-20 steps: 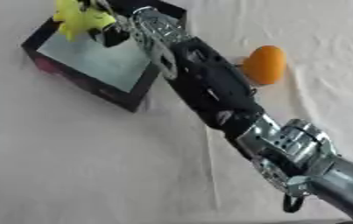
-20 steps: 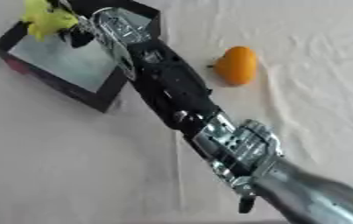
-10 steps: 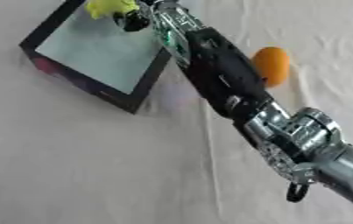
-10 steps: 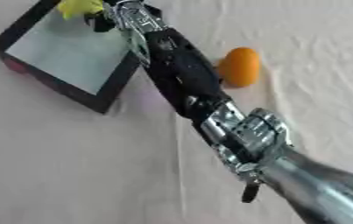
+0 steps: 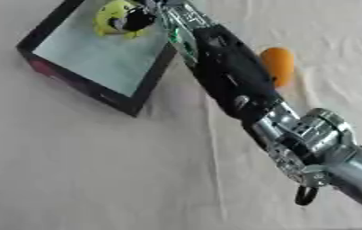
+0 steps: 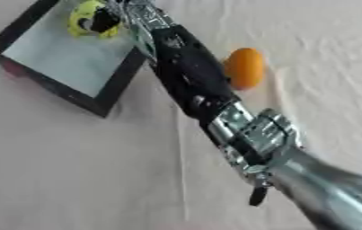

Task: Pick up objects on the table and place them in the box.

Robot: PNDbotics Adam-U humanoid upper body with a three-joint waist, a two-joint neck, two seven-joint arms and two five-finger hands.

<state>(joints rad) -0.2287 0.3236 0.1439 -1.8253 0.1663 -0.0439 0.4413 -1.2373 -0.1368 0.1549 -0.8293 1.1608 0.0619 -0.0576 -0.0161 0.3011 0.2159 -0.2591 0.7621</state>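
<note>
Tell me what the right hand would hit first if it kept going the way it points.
Probably the box's far wall. The right hand, open at the yellow toy, points up-left over the black box with pale floor; depth is unclear.

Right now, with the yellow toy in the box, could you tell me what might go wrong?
The right hand is open at the yellow toy near the box's far corner, so a move there might catch the rim. The forearm crosses the box's right wall and could nudge it when pulling back. The orange object lies beside the arm and may get knocked.
</note>
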